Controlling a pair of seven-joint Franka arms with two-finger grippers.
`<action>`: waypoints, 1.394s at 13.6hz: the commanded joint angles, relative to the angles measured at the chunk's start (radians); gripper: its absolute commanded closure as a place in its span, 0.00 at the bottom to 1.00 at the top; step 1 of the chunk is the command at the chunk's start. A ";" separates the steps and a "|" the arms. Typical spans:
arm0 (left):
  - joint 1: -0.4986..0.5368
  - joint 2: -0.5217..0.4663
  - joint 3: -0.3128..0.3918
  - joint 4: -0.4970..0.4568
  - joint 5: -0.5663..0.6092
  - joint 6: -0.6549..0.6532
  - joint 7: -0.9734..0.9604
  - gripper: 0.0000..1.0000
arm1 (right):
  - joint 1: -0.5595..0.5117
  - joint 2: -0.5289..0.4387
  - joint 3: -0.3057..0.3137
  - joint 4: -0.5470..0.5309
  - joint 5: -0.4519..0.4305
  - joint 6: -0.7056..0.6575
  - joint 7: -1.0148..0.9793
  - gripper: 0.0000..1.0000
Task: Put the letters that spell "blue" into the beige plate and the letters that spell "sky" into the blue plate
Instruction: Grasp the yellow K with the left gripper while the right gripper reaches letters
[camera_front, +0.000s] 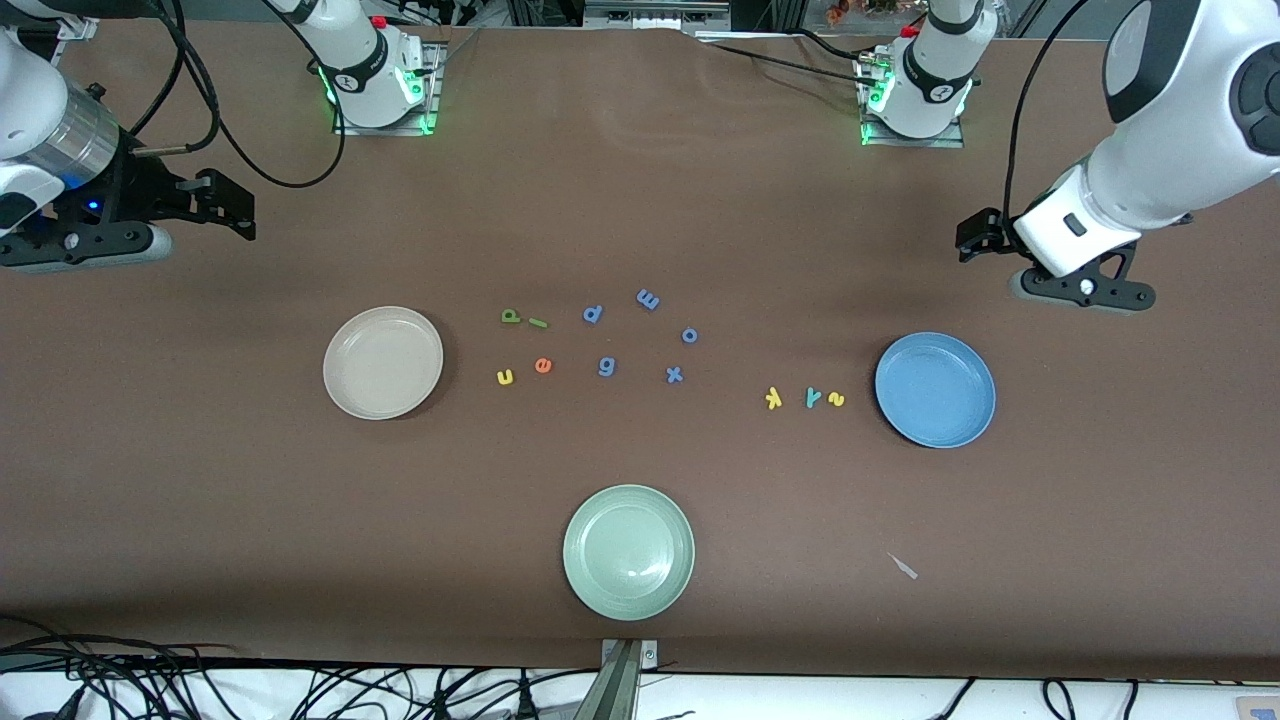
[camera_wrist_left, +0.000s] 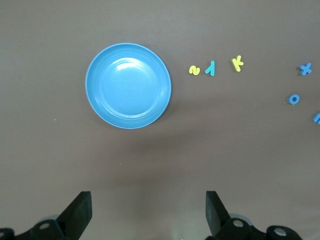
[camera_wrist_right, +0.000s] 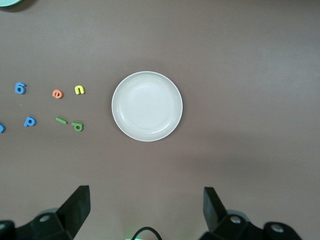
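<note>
Jaws wide, above beige plate

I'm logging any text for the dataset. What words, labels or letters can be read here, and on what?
"b", "l", "u", "e": foam letters beside the beige plate.
"s", "k", "y": foam letters beside the blue plate.
"p", "m", "o", "g", "x": blue foam letters mid-table.
Marks on the arm bases: too small to read.

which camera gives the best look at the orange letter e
The right wrist view: the orange e shows largest there, lying unobstructed beside the yellow u. The front view shows it smaller. The left wrist view does not show it.
</note>
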 joint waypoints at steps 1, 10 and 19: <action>-0.044 0.170 0.000 0.158 0.023 -0.026 0.055 0.00 | -0.013 0.012 0.001 0.027 0.013 -0.006 0.004 0.00; -0.156 0.510 0.001 0.326 0.025 0.187 -0.195 0.00 | -0.025 0.023 -0.005 0.027 0.007 0.026 0.003 0.00; -0.282 0.683 0.001 0.293 0.026 0.428 -0.671 0.00 | 0.015 0.084 0.006 0.025 0.011 0.000 0.003 0.01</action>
